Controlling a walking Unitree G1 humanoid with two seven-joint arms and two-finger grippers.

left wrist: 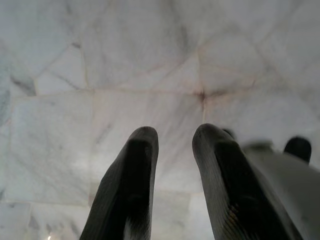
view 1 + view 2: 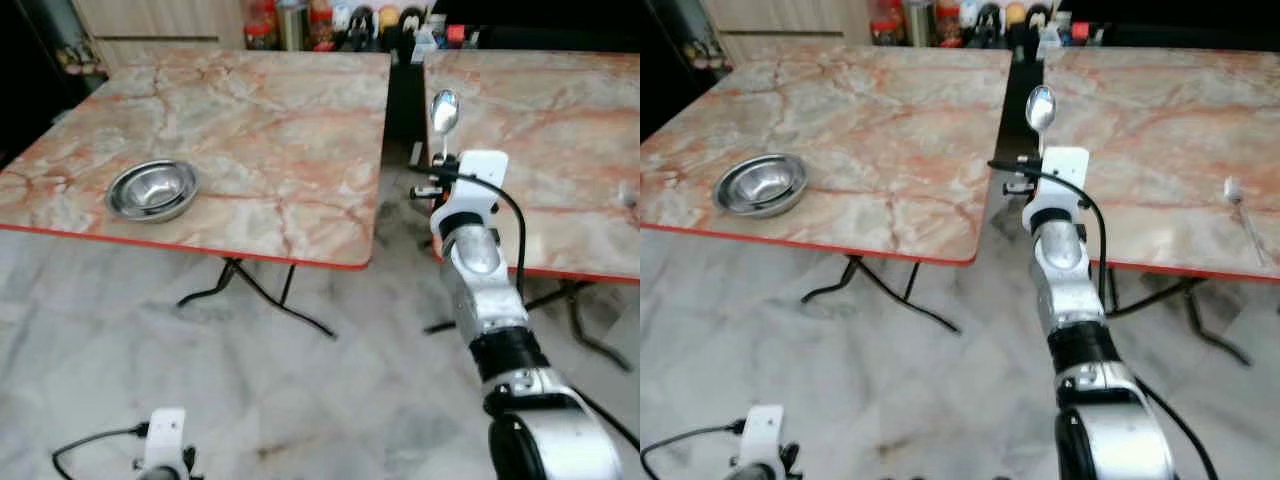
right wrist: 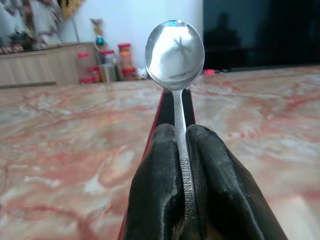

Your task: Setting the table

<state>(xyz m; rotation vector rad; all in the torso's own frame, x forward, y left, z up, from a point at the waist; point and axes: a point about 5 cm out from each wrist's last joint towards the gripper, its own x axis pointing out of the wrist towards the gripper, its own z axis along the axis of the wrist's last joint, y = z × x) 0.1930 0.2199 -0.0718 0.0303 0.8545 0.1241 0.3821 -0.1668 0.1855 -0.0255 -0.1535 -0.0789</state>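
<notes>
The right gripper [image 3: 182,165] is pinching the handle of a shiny silver metal spoon [image 3: 175,47] between its 2 black fingers [image 3: 157,190], which are pressing together on the stem where the word GUINNESS is stamped. The spoon is standing upright with its bowl above the fingertips, and the silver right arm [image 2: 478,280] is reaching forward so that the spoon [image 2: 444,112] is hovering over the dark gap between 2 square tables. The left-hand pink-and-orange marbled table with a red edge [image 2: 280,130] is carrying 2 nested round stainless-steel bowls [image 2: 152,190] near the middle of its front edge, well apart from the spoon. The right-hand marbled table of the same pattern [image 2: 1160,110] is bearing a thin pale utensil [image 2: 1245,215] lying near its front right edge; what kind it is cannot be told. A row of red-lidded jars and bottles [image 2: 300,22] is standing beyond the tables' far edge. The left gripper [image 1: 172,165] is hanging low over the pale grey marble floor [image 1: 150,65], its 2 black fingers spread slightly apart with nothing between them.
</notes>
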